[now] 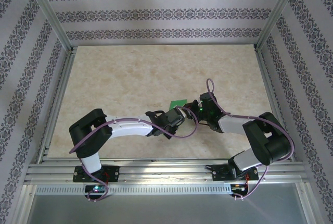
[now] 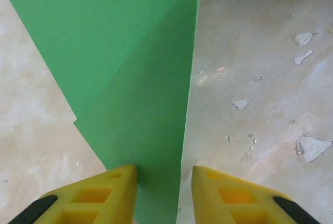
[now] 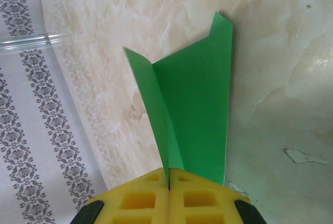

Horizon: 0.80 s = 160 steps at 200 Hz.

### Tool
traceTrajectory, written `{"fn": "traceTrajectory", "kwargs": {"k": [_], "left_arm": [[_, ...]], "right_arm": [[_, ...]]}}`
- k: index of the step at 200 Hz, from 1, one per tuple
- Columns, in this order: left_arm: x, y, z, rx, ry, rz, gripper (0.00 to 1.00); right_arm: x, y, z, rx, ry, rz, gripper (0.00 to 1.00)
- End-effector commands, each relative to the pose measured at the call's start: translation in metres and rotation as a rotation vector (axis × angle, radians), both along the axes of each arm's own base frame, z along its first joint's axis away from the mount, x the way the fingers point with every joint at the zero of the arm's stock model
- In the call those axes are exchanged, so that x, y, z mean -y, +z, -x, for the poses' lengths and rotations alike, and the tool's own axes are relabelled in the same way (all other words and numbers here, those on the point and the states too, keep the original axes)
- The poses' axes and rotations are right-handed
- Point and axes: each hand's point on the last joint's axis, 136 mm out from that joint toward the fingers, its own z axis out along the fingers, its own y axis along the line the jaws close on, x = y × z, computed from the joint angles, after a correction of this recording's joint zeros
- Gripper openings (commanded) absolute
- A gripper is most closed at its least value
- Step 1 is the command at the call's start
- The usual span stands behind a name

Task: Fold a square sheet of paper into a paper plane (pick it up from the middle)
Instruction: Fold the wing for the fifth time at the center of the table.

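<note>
Marbled beige table (image 1: pixel 130 83) enclosed by an aluminium frame (image 1: pixel 52 26) and grey-patterned wall panels (image 1: pixel 156 13).

Top external view: both arms reach inward from the near edge and meet just right of the table's centre. The left gripper (image 1: pixel 179 114) and right gripper (image 1: pixel 193 108) sit close together. The green paper sheet (image 1: pixel 178 102) shows as a small patch just beyond them. Finger positions cannot be judged at this size.

Left wrist view: the left gripper (image 2: pixel 164 193) has its yellow fingers (image 2: pixel 104 193) standing apart. The green paper sheet (image 2: pixel 130 67) runs up through the gap between them. It lies against the finger on the view's left side, and a narrow strip of table (image 2: pixel 260 104) shows before the other finger. A diagonal fold line separates a lighter and a darker layer. White chips (image 2: pixel 312 147) mark the surface to the right.

Right wrist view: the right gripper (image 3: pixel 169 193) has its yellow fingers (image 3: pixel 135 200) pressed together on the narrow end of the green paper sheet (image 3: pixel 197 109). The sheet widens away from the fingers, with a crease rising from the clamp and a narrow flap folded up on the left. The wall panel (image 3: pixel 26 130) borders the table (image 3: pixel 281 78).
</note>
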Motion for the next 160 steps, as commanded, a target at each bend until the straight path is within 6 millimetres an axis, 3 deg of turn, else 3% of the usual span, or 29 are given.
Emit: {"fn": "traceTrajectory", "kwargs": {"k": [1,45,160], "left_arm": [[0.0013,0.0026,0.0025,0.012,-0.022,-0.038,0.29],[-0.0009,0.0013,0.0016,0.017,-0.021,-0.051,0.24],[-0.0066,-0.0014,-0.0007,0.029,-0.04,-0.111,0.29]], "right_arm": [[-0.0008,0.0022,0.0023,0.01,-0.007,-0.009,0.0],[-0.0003,0.0019,0.0037,0.008,-0.006,-0.01,0.0],[-0.0015,0.0048,0.0018,0.017,-0.001,-0.016,0.0]]}}
